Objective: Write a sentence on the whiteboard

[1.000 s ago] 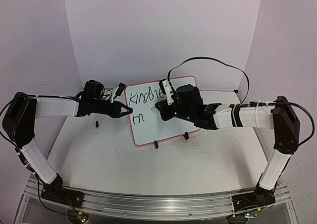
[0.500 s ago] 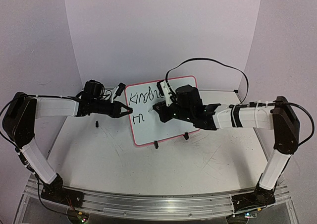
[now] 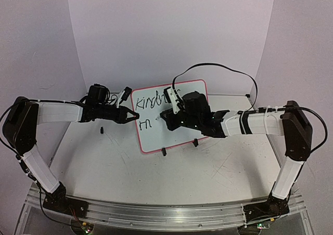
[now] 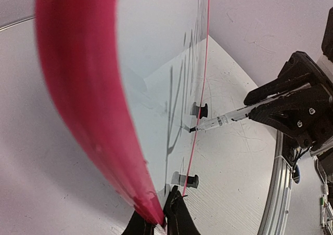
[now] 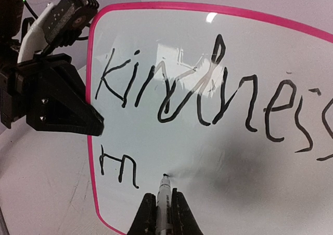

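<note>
The whiteboard stands tilted on two black clip feet mid-table. Its pink rim looms large in the left wrist view. The sentence reads "Kindness" on the top line, with an "m" below it at the left. My left gripper is shut on the board's left edge. My right gripper is shut on a marker. The marker tip touches the board just right of the "m". The marker also shows in the left wrist view.
A small black object lies on the grey tabletop left of the board. White walls close the back and both sides. A black cable loops above the right arm. A metal rail runs along the near edge.
My right gripper has moved the marker a little down and to the left on the board. The left gripper and the board have not moved.
</note>
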Controlling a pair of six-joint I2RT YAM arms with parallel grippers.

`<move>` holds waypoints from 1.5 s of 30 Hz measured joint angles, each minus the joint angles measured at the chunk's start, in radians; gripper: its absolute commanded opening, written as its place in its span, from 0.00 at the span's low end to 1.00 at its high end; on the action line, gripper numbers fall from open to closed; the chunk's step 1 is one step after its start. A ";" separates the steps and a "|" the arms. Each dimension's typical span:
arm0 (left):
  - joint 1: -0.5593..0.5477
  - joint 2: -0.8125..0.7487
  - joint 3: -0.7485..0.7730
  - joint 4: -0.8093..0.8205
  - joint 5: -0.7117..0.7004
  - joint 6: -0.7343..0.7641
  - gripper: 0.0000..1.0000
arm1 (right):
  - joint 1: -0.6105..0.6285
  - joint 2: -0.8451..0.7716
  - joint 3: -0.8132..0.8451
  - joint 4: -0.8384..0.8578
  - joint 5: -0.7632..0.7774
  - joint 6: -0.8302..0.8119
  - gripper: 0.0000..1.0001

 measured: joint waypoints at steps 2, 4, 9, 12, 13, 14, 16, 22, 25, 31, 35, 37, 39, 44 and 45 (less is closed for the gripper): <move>0.000 0.000 0.000 -0.003 -0.001 0.000 0.00 | 0.002 0.005 0.000 0.000 -0.001 0.000 0.00; 0.000 0.000 0.001 -0.003 0.000 0.000 0.00 | 0.007 0.007 0.001 0.000 0.000 -0.001 0.00; 0.000 0.000 0.002 -0.007 -0.001 0.000 0.00 | 0.013 0.020 0.013 0.000 -0.009 -0.002 0.00; 0.000 0.000 0.004 -0.008 -0.001 0.001 0.00 | 0.018 0.027 0.023 0.000 -0.015 -0.004 0.00; 0.000 0.000 0.004 -0.008 -0.001 0.001 0.00 | 0.019 0.029 0.025 0.000 -0.016 -0.005 0.00; 0.000 0.000 0.004 -0.008 -0.001 0.002 0.00 | 0.021 0.031 0.027 0.000 -0.017 -0.005 0.00; 0.000 0.000 0.004 -0.008 -0.001 0.003 0.00 | 0.023 0.035 0.029 0.000 -0.019 -0.005 0.00; 0.000 0.000 0.004 -0.008 -0.001 0.003 0.00 | 0.025 0.037 0.030 0.000 -0.023 -0.004 0.00; 0.000 0.000 0.004 -0.008 -0.001 0.004 0.00 | 0.026 0.036 0.029 0.000 -0.023 -0.004 0.00; 0.000 0.000 0.004 -0.008 -0.001 0.004 0.00 | 0.026 0.036 0.021 0.000 -0.026 -0.003 0.00; 0.000 0.000 0.004 -0.009 -0.001 0.004 0.00 | 0.030 0.036 0.009 -0.004 -0.028 -0.001 0.00; 0.000 0.000 0.004 -0.009 -0.001 0.004 0.00 | 0.030 0.036 0.008 -0.005 -0.028 -0.001 0.00; 0.000 0.000 0.004 -0.009 -0.001 0.004 0.00 | 0.030 0.036 0.006 -0.005 -0.026 -0.001 0.00; 0.000 0.000 0.004 -0.009 -0.002 0.004 0.00 | 0.033 0.036 0.003 -0.005 -0.011 -0.001 0.00; 0.000 0.000 0.004 -0.009 -0.002 0.004 0.00 | 0.034 0.036 0.003 -0.005 -0.009 -0.001 0.00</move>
